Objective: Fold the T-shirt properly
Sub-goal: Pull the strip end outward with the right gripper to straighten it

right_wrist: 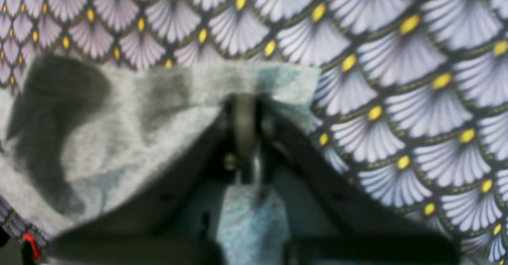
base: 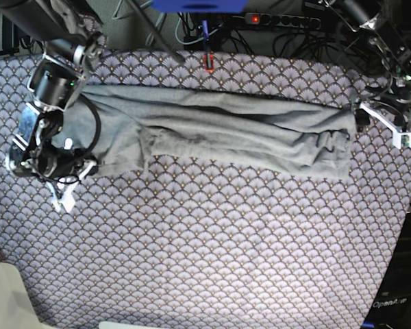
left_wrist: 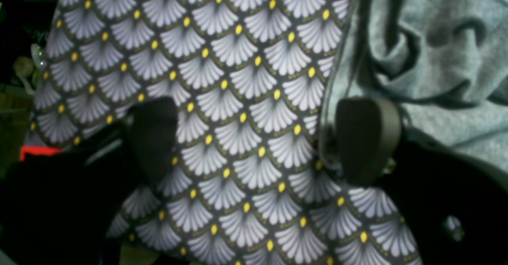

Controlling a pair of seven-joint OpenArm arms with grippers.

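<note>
T-shirt (base: 219, 133) lies as a long folded band across the far part of the patterned table cloth (base: 205, 247). Right gripper (right_wrist: 244, 118) pinches its edge with closed fingers, while left gripper (left_wrist: 258, 138) has fingers wide apart, just beside the shirt's other end.

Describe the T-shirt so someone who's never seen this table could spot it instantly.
Look at the table cloth, a purple-grey scallop print with yellow dots that covers the whole table. Across its far half lies a long horizontal band of cloth, reaching almost from arm to arm: the T-shirt. It is the only plain thing there, light heather grey, unprinted and creased, against the busy pattern.
</note>
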